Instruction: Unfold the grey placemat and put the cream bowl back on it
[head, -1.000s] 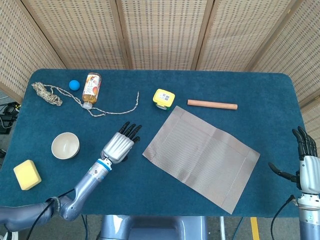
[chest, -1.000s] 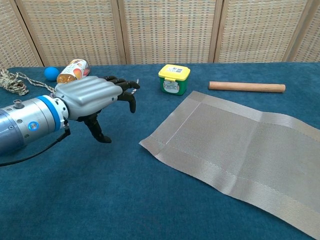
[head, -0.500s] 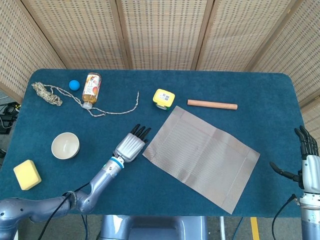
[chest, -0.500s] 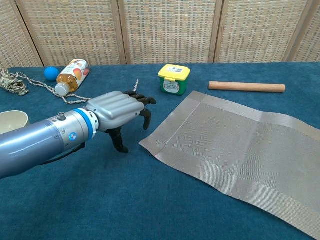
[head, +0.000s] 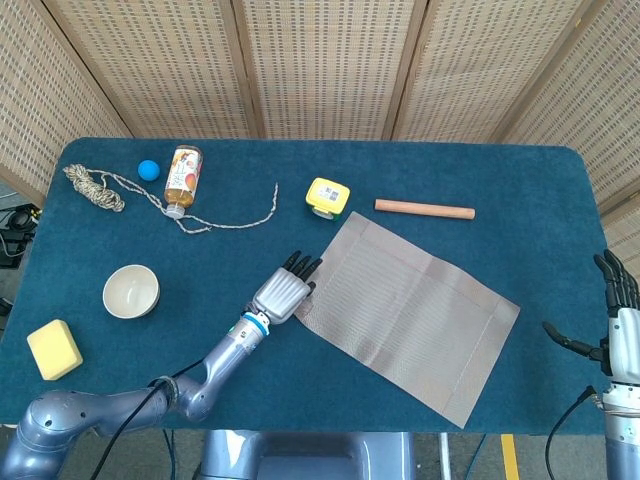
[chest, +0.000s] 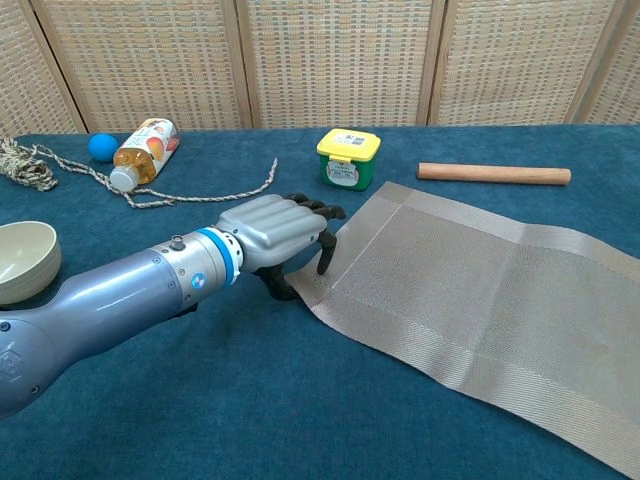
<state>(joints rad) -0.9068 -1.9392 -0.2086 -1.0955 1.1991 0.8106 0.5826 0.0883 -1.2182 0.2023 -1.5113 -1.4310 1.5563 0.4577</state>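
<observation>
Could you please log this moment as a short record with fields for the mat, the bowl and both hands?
placemat: grey placemat lies flat and unfolded on the table
bowl: cream bowl sits on the bare cloth left of the mat, apart from it
left hand: left hand at the mat's left corner, fingertips on its edge
right hand: right hand at the table's right edge, holding nothing

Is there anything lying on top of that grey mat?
Only the left hand reaches over the grey mat at its near-left corner; whether the fingers touch or grip it is unclear. The cream bowl sits apart on the table.
</observation>
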